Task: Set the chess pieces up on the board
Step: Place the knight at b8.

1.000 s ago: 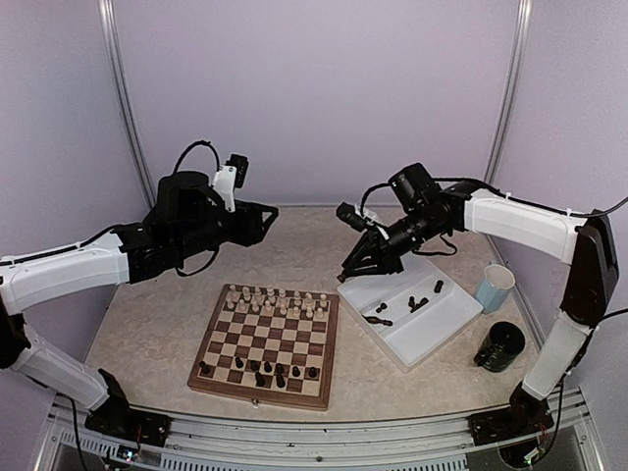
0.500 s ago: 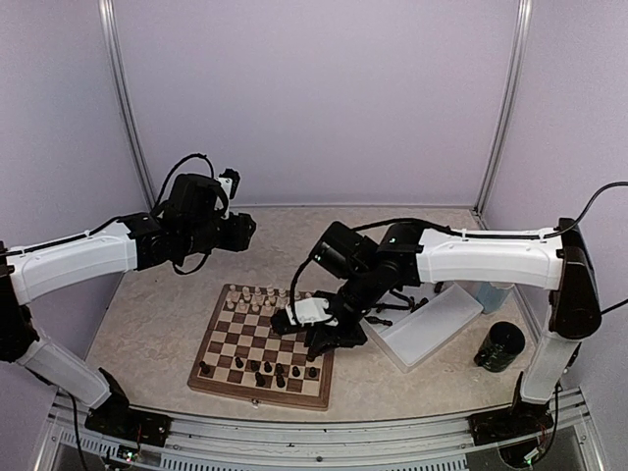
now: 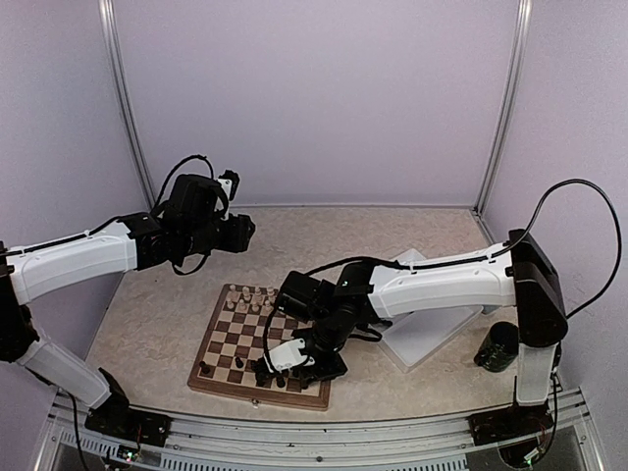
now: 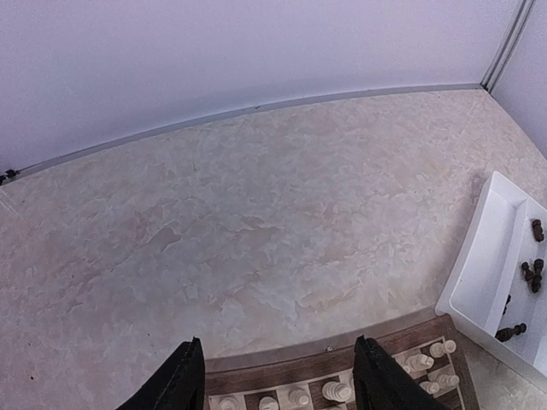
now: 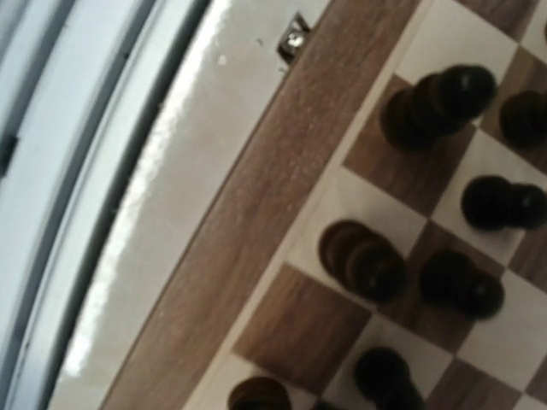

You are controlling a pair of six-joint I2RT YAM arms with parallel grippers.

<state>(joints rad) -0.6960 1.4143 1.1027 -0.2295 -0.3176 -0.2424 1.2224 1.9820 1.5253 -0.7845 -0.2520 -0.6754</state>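
The board lies in front of the arms. Cream chess pieces stand along its far side and dark ones along its near side. My right gripper is low over the near right part of the board; its fingers are hidden. The right wrist view shows the board's near rim and dark pieces close up, with no fingers. My left gripper hangs open and empty above the table beyond the board, and in its wrist view it looks over the far rim and cream pieces.
A white tray to the right of the board is partly covered by my right arm; it holds a few dark pieces. A black cup stands at the near right. Walls close the back and sides.
My right arm has swung from the white tray across to the board's near right part and gone low. My left arm pulled back a little to the left and has since held still.
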